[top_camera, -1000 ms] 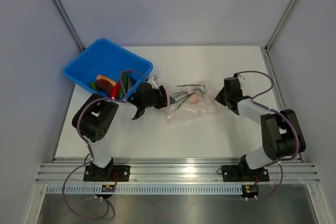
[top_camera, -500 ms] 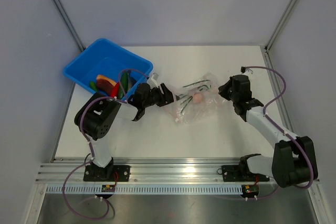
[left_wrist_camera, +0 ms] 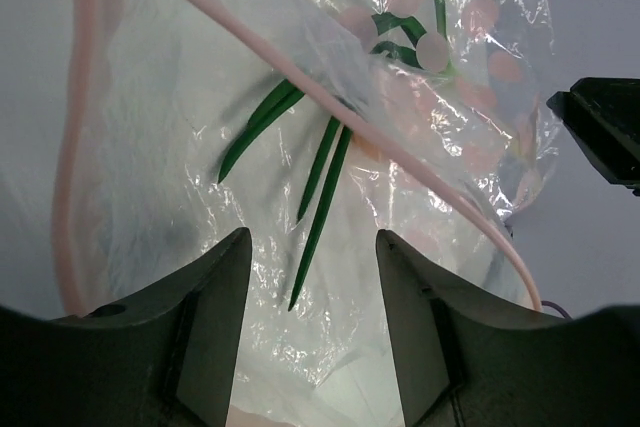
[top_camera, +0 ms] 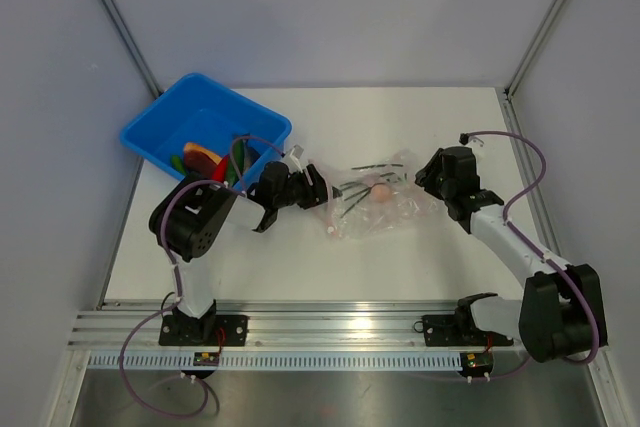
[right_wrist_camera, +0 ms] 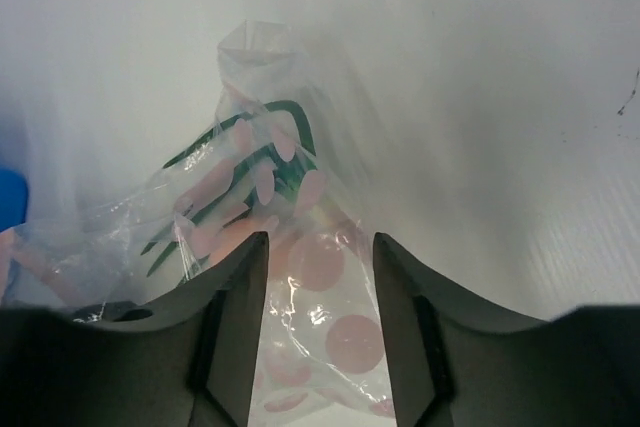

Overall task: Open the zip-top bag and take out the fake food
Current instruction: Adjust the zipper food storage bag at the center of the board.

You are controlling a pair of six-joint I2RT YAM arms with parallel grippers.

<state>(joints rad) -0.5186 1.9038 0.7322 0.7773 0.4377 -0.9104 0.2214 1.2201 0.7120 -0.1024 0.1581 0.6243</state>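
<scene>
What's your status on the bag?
Left pincer open, right pincer open, neither gripping. Clear crinkly zip-top bag between them, plastic toy food inside. Nothing in the way.

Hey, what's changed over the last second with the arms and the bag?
The right arm unfolded, elbow swinging toward the near right corner; the right gripper stayed at the right end of the zip-top bag, jaws now open above the plastic. The bag shifted slightly right and spread flatter. The left gripper, at the bag's left end, and the blue bin hardly moved.
</scene>
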